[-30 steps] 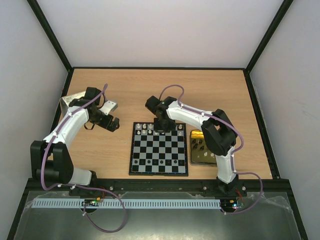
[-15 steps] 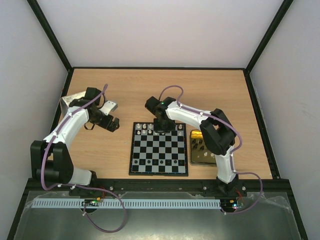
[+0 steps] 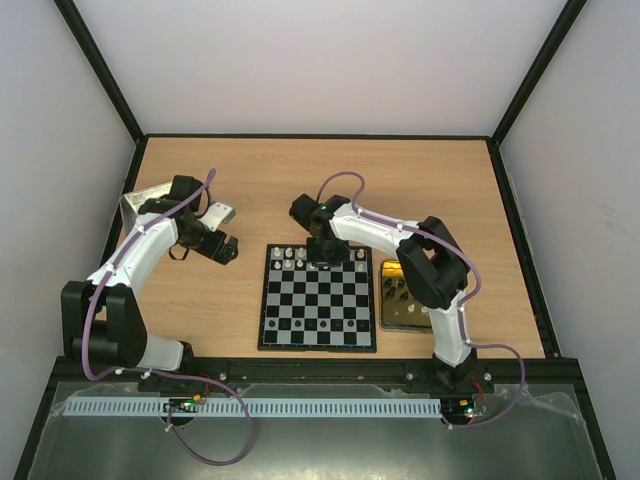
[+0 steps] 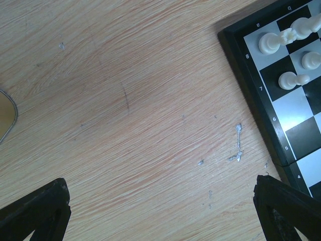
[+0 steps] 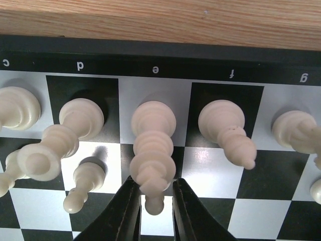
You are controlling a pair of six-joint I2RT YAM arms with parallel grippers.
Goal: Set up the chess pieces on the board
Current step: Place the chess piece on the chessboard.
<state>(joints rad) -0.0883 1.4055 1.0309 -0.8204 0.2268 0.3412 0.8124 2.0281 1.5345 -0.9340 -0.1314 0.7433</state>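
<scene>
The board point(image 3: 318, 310) lies flat at the table's front middle, with white chess pieces point(image 3: 292, 256) along its far rows. My right gripper point(image 3: 322, 255) hangs over the far row. In the right wrist view its jaws point(image 5: 153, 183) flank the head of a tall white piece point(image 5: 152, 145) standing on the e-file square, a thin gap showing at the head. White pieces point(image 5: 80, 118) stand to both sides on the board point(image 5: 215, 170). My left gripper point(image 3: 228, 248) is wide open over bare wood left of the board point(image 4: 296, 115), its fingers point(image 4: 35, 211) empty.
A gold tin point(image 3: 404, 297) holding dark pieces sits right of the board. A silver lid point(image 3: 140, 205) lies at the far left, its rim point(image 4: 6, 118) showing at the left wrist view's edge. White walls frame the table.
The right gripper's jaws have spread slightly around the tall white piece, which stands on its square. The arms have hardly moved. The left gripper is unchanged.
</scene>
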